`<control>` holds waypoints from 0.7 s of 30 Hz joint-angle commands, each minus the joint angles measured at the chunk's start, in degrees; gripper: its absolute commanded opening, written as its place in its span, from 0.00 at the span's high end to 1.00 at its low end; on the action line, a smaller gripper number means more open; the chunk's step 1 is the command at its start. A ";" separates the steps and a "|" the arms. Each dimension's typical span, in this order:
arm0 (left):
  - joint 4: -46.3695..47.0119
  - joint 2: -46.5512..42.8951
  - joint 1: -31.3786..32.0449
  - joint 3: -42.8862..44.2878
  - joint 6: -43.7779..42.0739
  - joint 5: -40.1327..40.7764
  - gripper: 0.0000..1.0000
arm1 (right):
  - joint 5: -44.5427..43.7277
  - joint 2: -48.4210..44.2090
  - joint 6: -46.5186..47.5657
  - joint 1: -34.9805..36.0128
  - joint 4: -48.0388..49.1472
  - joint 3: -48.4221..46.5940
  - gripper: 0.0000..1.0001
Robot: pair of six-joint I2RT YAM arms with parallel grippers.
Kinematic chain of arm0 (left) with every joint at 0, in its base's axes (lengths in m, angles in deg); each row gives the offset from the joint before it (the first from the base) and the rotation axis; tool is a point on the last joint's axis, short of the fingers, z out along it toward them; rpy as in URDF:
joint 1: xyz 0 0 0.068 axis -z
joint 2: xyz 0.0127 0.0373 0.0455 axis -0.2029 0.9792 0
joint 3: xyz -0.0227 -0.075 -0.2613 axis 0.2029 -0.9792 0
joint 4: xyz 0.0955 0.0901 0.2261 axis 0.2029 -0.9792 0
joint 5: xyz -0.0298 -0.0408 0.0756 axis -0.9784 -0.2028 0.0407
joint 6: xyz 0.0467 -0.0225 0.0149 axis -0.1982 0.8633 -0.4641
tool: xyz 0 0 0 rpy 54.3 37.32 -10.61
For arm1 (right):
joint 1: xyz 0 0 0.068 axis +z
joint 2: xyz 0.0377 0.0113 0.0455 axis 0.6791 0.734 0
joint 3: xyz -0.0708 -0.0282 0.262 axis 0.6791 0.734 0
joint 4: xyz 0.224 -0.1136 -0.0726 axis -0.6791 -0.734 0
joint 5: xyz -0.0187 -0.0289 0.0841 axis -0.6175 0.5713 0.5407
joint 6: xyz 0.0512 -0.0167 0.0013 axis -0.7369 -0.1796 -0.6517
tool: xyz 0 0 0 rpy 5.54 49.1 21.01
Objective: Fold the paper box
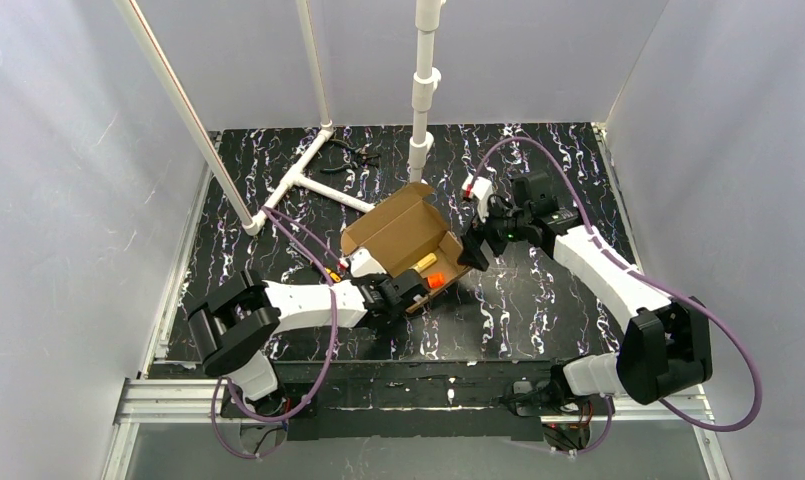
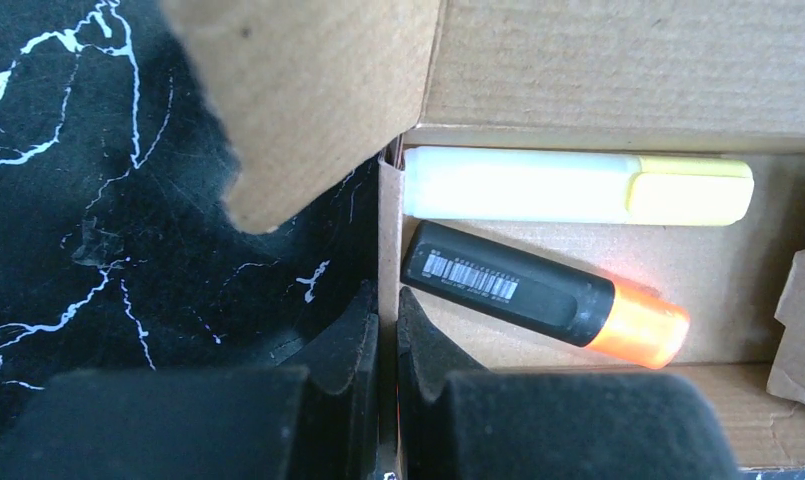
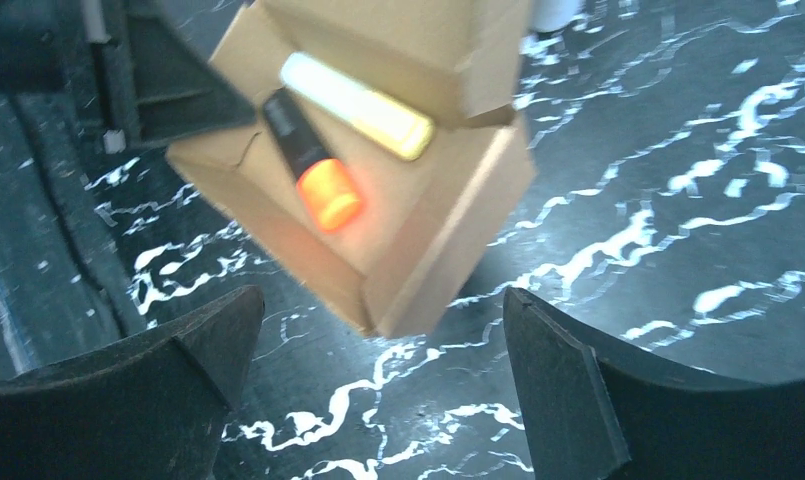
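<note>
A: Left wrist view: where was the paper box (image 2: 628, 60)?
B: On the table (image 2: 78, 200), one wall pinched by the left gripper (image 2: 386, 310); the right gripper (image 3: 383, 300) gaped wide near its corner.

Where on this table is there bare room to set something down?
Bare tabletop lies between the paper box and the near edge, and at the far right corner. Crowded: far left, around the white pipe frame and pliers.
</note>
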State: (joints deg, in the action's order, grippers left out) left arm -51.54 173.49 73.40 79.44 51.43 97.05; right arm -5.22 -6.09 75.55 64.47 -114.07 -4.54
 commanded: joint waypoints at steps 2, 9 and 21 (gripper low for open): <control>-8.71 3.88 0.78 4.72 -0.63 -1.47 1.00 | -14.09 1.09 -4.99 4.13 3.97 -3.23 0.05; -13.32 4.54 0.97 6.94 0.14 -2.37 1.00 | -26.38 6.71 -5.82 7.54 9.61 -0.53 0.16; -19.33 5.16 1.65 11.12 -0.22 -0.79 1.00 | -30.84 7.68 -6.26 10.02 18.63 7.75 0.47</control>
State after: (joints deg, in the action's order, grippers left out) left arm -65.00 177.56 74.36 88.31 51.41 94.77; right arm -33.50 1.23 70.10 73.71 -101.03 2.84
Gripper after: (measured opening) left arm 0.040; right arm 0.599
